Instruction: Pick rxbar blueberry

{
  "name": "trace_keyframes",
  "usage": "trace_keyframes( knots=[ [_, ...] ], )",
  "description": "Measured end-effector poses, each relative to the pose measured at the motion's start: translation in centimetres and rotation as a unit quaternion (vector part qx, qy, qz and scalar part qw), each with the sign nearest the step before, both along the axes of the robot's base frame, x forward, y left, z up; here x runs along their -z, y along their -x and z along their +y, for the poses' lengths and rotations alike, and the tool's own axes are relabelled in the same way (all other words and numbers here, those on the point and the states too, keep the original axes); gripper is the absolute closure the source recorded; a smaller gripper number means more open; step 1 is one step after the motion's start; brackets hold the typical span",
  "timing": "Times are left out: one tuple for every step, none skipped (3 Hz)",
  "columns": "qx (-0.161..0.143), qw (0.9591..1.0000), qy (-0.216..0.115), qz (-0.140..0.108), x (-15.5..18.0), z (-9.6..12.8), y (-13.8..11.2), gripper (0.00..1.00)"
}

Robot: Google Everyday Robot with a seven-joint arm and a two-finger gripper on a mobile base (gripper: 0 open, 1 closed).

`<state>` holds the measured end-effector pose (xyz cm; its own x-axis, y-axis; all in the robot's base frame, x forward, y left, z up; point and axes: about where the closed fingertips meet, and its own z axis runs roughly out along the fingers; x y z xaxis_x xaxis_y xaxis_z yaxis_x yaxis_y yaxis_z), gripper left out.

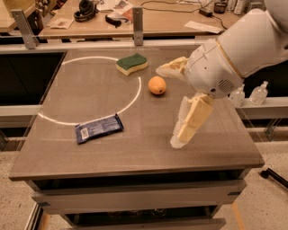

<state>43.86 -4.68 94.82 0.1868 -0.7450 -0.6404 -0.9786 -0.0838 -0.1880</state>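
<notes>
On the desk (90, 85), toward its front-left area, the rxbar blueberry (99, 128) lies flat. Its dark blue wrapper runs roughly left to right, slightly tilted, with the pale label patch at the left end. Nothing touches it. It sits just outside a white ring (139, 88) marked on the desk surface, close to the ring's near arc.

Item two: a green-and-yellow sponge (131, 64) rests at the far side of the desk, on the ring's line. Item three: an orange round fruit (157, 85) sits just right of the ring, near the sponge but apart from it.

The end effector (167, 107) hangs over the right half of the desk, well apart from the bar and to its right. Its two cream fingers are spread wide and grasp nothing: one finger (171, 69) points left, just beside the fruit, and the other reaches down toward the desk's front-right area. Whether that lower tip touches the surface cannot be told. The white arm (243, 45) enters from the upper right.

Beyond the desk's right edge stand two small clear bottles (260, 93). A workbench (171, 27) behind carries headphones (84, 9) and papers.
</notes>
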Motion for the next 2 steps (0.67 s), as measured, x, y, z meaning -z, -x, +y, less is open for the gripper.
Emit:
trace_keyframes(
  knots=[
    [0.009,0.9999,0.003,0.01,0.9,0.6,-0.5,0.0],
    [-0.034,0.999,0.01,0.028,3.7,3.5,-2.0,0.0]
  ],
)
